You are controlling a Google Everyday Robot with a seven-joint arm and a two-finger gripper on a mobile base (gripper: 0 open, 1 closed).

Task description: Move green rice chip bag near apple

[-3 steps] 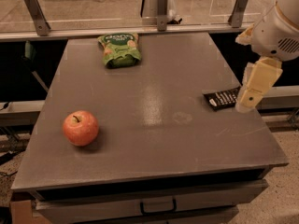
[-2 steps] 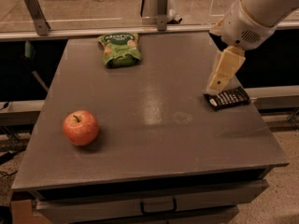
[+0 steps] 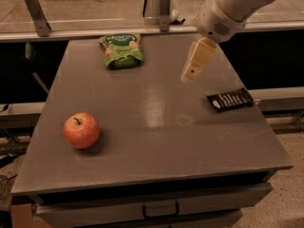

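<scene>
You see a grey table (image 3: 156, 127) with a drawer (image 3: 159, 209) under its front edge, and a pale ledge (image 3: 85, 33) runs behind it. The white arm (image 3: 232, 6) comes in from the upper right. Its gripper (image 3: 189, 76) hangs above the table's right half, between the green rice chip bag (image 3: 121, 50) and a black packet (image 3: 230, 99); how its jaws stand you cannot tell. The bag lies at the far edge, well apart from the apple (image 3: 81, 130) at front left.

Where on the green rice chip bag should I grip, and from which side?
Likely best from above, pinching across the crinkled middle of the green rice chip bag: it lies flat at the far edge of the table. The gripper hangs above the table, right of it in view.
</scene>
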